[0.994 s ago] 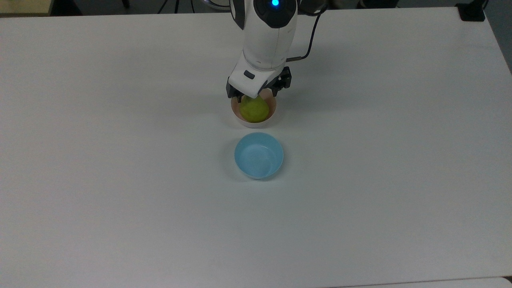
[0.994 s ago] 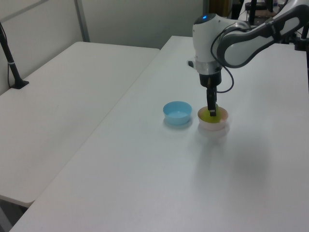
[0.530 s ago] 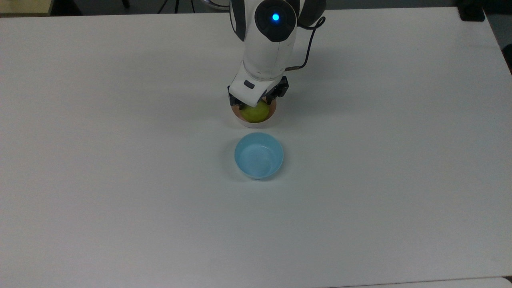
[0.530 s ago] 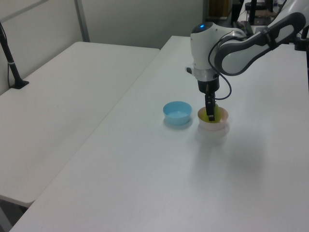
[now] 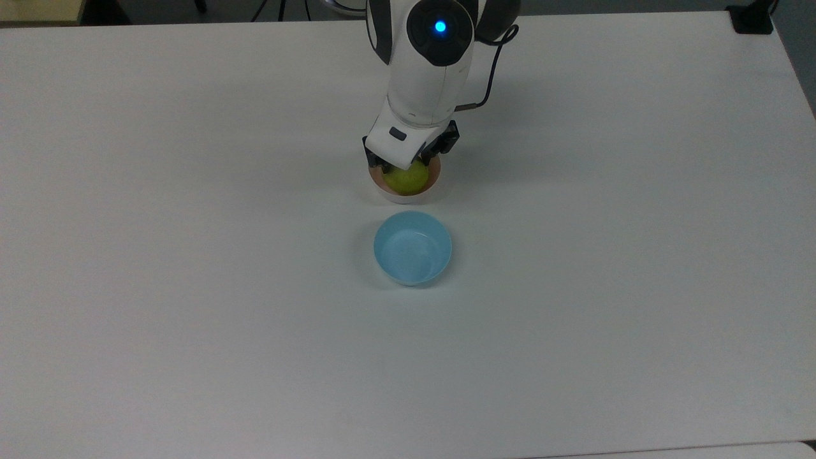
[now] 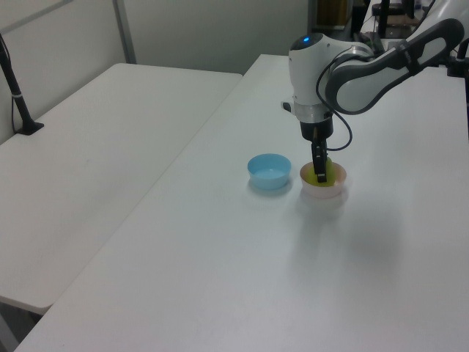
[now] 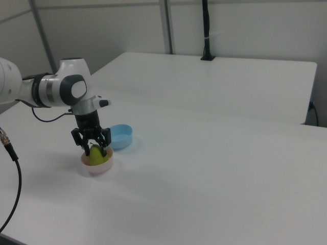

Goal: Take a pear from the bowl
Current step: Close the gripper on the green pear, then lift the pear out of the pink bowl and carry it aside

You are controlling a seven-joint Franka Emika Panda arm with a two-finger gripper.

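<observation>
Reaching Into the Pink Bowl

The gripper point(image 7: 95, 148) holds the pear point(image 7: 96, 154), fingers closed on either side, inside the bowl point(image 7: 97, 167). Just beside that bowl stands a light blue bowl point(image 7: 120, 137), apart from it, on the white table point(image 7: 214, 173).

Pear point(image 5: 407, 179) in bowl point(image 5: 435, 183)

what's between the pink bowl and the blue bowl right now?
Nothing: in the top view a narrow strip of bare white table separates the pink bowl holding the pear from the blue bowl. They sit close, not touching.
</observation>
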